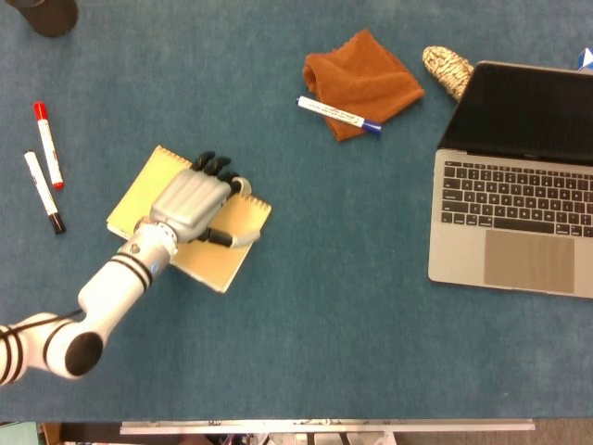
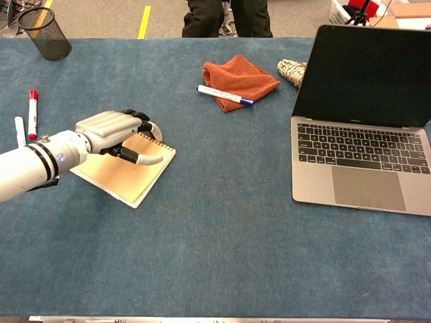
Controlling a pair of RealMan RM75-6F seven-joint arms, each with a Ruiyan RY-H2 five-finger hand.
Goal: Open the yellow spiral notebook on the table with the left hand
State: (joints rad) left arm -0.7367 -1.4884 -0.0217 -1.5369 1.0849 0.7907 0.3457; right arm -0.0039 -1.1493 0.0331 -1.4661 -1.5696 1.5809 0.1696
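The yellow spiral notebook [image 1: 139, 190] [image 2: 124, 178] lies closed on the blue table, turned diagonally, with its spiral edge toward the upper right. My left hand [image 1: 193, 206] [image 2: 111, 130] rests palm down on its cover. The dark fingertips [image 1: 215, 167] curl at the spiral edge, and the thumb [image 1: 239, 240] sticks out over the cover's right side. No page is lifted. My right hand appears in neither view.
A red marker [image 1: 46, 144] and a black-capped marker [image 1: 42, 190] lie left of the notebook. An orange cloth [image 1: 363, 79] with a blue-capped marker [image 1: 338, 114] sits at the back centre. An open laptop [image 1: 519, 176] stands right, a mesh pen cup [image 2: 44, 32] far left.
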